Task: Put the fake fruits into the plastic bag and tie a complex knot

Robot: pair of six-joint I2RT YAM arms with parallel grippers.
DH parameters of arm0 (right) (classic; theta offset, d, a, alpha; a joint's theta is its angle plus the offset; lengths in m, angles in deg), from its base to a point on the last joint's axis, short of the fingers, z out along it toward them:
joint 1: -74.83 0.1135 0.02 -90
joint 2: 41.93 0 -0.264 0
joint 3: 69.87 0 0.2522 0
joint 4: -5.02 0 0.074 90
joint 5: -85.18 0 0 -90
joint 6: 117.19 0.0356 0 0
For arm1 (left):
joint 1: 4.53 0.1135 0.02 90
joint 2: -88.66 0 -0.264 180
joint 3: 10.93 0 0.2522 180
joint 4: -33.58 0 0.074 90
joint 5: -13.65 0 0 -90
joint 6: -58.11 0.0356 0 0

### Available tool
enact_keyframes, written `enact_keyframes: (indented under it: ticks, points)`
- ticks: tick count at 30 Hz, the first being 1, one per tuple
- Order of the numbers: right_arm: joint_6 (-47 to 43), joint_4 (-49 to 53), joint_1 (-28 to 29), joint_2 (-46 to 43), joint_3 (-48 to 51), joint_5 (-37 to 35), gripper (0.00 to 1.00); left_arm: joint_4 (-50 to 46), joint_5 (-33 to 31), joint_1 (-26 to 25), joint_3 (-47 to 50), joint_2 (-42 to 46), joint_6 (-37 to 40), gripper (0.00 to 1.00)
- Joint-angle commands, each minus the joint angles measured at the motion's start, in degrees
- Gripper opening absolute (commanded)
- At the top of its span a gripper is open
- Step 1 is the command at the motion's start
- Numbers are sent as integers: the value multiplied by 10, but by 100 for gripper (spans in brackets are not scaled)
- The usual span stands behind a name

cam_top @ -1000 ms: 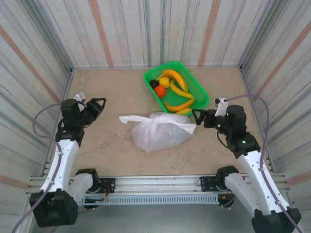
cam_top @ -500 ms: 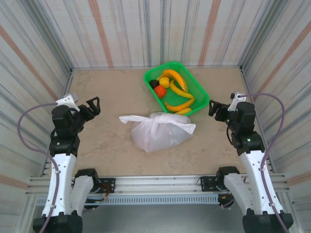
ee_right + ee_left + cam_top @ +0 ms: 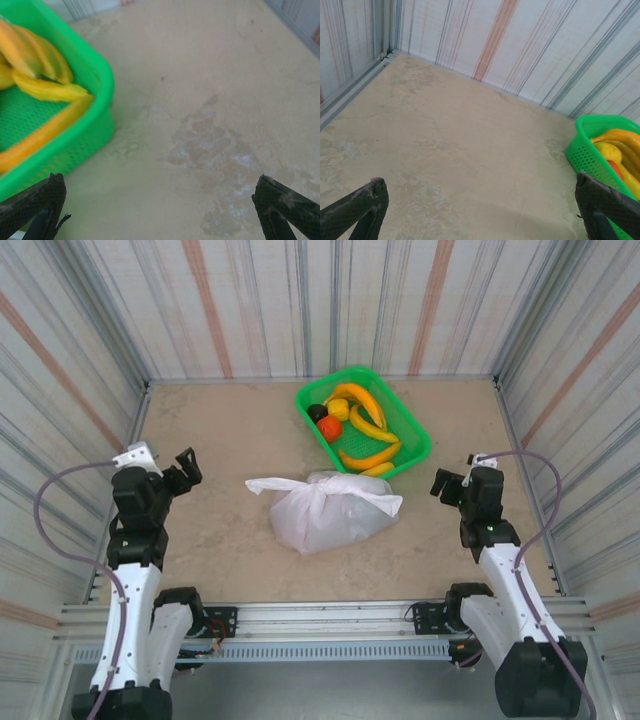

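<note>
From above, the plastic bag lies in the middle of the worktop, bulging, its top bunched into a knot with 2 loose ends spreading left and right; just behind it, touching or nearly so (I cannot tell which), the green basket holds the fake fruits: yellow bananas, 1 orange-red piece, 1 dark one. The left hand hangs well to the bag's left, fingers spread and gripping nothing; the right hand sits off to the bag's right, near the basket's near corner, likewise spread wide and empty.

From the left wrist, 2 dark fingers stand far apart over bare worktop; the basket with yellow and orange fruit sits at the right edge, and striped walls rise behind.

From the right wrist, both fingertips are wide apart with only worktop between; the basket's corner, bananas inside, lies at upper left.
</note>
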Motion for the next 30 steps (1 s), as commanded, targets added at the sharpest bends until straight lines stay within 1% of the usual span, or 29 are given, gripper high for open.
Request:
enact_keyframes:
  ticks: [1,6,8,9,13,17,18,22,23,25,27,28,30]
  points:
    - [-27,-106,-8,45,29,-30,99,48,-36,5,39,-17,18,99]
    - [-45,-237,-8,139,67,-28,99,122,-76,5,100,-60,29,99]
    - [-54,-296,-8,174,77,-25,99,148,-78,5,110,-87,26,99]
    - [-61,-289,-9,188,66,-19,99,164,-79,5,113,-104,24,99]
    - [-89,-390,-7,242,68,1,99,234,-85,2,117,-181,29,99]
    - [-113,-476,-9,293,65,16,99,320,-95,-15,126,-244,79,99]
    - [-107,-497,-12,312,63,21,99,335,-96,-17,126,-264,93,99]
    - [-113,-576,-18,406,59,55,99,413,-80,-17,136,-327,115,99]
    - [-116,-599,-17,420,59,54,99,430,-76,-17,136,-337,121,99]
    - [-115,-554,-20,407,50,63,99,453,-65,-17,136,-356,133,99]
    - [-109,-553,-25,416,40,68,99,467,-59,-17,135,-367,141,99]
    - [-103,-525,-29,412,30,71,99,476,-57,-18,136,-372,144,99]
    - [-100,-533,-34,415,32,76,99,484,-54,-18,138,-376,147,99]
